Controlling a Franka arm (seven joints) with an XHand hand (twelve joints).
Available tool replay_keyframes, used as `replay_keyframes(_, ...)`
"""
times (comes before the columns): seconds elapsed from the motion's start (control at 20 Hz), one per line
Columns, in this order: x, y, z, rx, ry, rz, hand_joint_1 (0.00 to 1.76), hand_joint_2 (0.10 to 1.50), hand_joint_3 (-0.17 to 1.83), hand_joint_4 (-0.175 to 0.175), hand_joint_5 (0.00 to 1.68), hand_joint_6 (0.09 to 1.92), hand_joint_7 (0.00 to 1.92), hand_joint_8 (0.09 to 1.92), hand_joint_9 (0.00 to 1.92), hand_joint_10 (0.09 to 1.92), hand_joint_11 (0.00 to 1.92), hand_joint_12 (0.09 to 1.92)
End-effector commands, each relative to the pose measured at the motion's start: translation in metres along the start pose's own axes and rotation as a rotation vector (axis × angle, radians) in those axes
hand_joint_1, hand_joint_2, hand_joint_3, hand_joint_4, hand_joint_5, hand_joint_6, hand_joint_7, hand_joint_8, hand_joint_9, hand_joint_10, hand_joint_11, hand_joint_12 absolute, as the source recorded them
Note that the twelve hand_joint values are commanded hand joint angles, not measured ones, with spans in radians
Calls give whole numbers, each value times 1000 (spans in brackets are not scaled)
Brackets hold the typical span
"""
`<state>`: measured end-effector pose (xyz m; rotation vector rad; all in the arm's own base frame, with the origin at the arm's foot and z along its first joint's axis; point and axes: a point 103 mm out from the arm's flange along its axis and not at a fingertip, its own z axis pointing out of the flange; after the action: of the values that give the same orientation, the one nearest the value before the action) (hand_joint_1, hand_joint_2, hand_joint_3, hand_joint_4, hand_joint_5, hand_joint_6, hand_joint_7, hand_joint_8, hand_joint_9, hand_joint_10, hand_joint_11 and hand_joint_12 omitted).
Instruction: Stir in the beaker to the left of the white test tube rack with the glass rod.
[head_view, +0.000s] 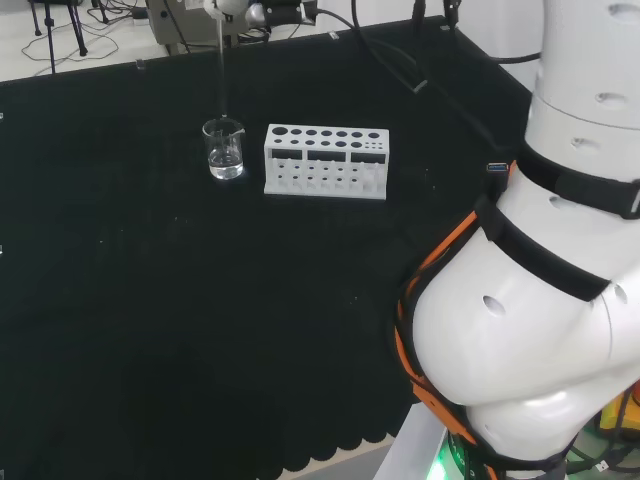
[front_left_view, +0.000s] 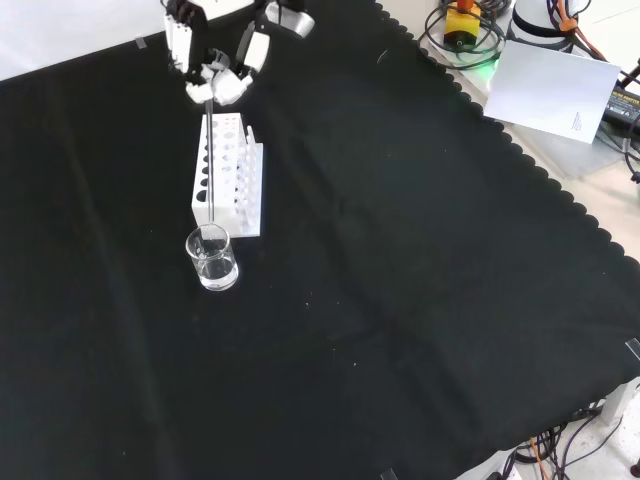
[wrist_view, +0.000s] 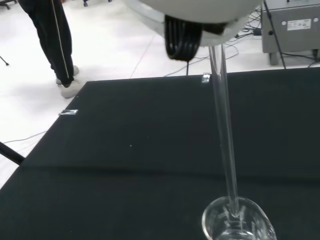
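One glass rod (wrist_view: 224, 130) hangs nearly upright from the hand (front_left_view: 215, 70), its long axis running top to bottom, lower tip pointing down into the beaker (head_view: 224, 149). The fingers (front_left_view: 228, 85) are curled and pinch the rod's upper end. In the head view the beaker stands on the desk (head_view: 200, 330) just left of the white test tube rack (head_view: 326, 161).

Bench draped in black cloth (head_view: 150, 330), its scalloped hem along the near edge in the head view. On the cloth stand a clear glass beaker (head_view: 224, 149) and, just beside it, a white test tube rack (head_view: 326, 161), the two apart.
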<state>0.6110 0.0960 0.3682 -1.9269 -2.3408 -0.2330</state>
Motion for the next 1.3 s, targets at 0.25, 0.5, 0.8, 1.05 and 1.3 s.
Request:
replay_keyframes(0.25,-1,18,16,26,24,-39,1316,724,579,-175,1233,408,1255,963,1754,731,1402,1072)
replay_keyframes(0.5,-9,22,30,49,36,-40,1316,725,577,-175,1234,404,1256,962,1756,731,1402,1071)
replay_keyframes(0.8,-20,25,54,88,33,-40,1316,725,575,-175,1236,399,1255,961,1758,733,1403,1071)
replay_keyframes(1.05,-26,30,70,118,47,-38,1316,726,574,-175,1237,396,1256,960,1760,734,1403,1070)
replay_keyframes(1.3,-35,33,86,139,54,-28,1316,726,573,-175,1238,394,1256,959,1761,735,1398,1068)
